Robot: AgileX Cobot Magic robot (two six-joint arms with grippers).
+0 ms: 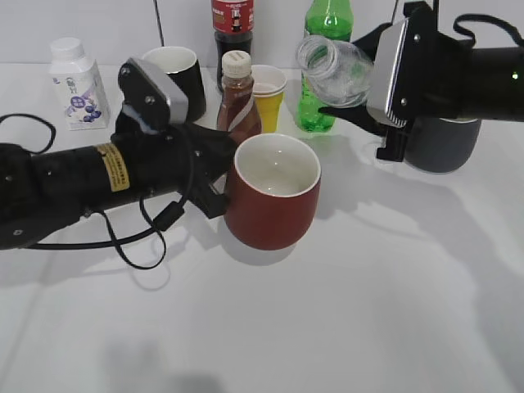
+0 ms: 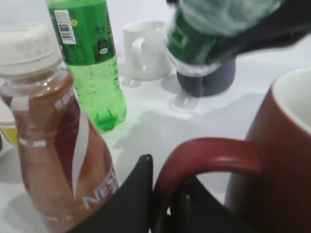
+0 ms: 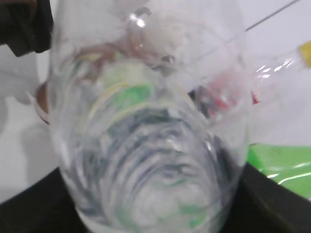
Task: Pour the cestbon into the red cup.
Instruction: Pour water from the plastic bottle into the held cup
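The red cup (image 1: 273, 192) is held up over the middle of the table, white inside. My left gripper (image 1: 214, 176) is shut on its loop handle (image 2: 204, 153) from the left. My right gripper (image 1: 364, 102) is shut on the cestbon (image 1: 334, 70), a clear capless bottle, and holds it tilted on its side in the air. Its open mouth points left, above and behind the cup's right rim. In the right wrist view the bottle (image 3: 146, 126) fills the frame and hides the jaws. In the left wrist view its dark green label (image 2: 214, 29) shows at the top.
A brown Nescafe bottle (image 1: 238, 94), a yellow paper cup (image 1: 268, 97), a green soda bottle (image 1: 324, 70), a black mug (image 1: 176, 78) and a cola bottle (image 1: 232, 24) stand behind the cup. A dark grey mug (image 1: 442, 143) sits right, a milk bottle (image 1: 76, 82) far left.
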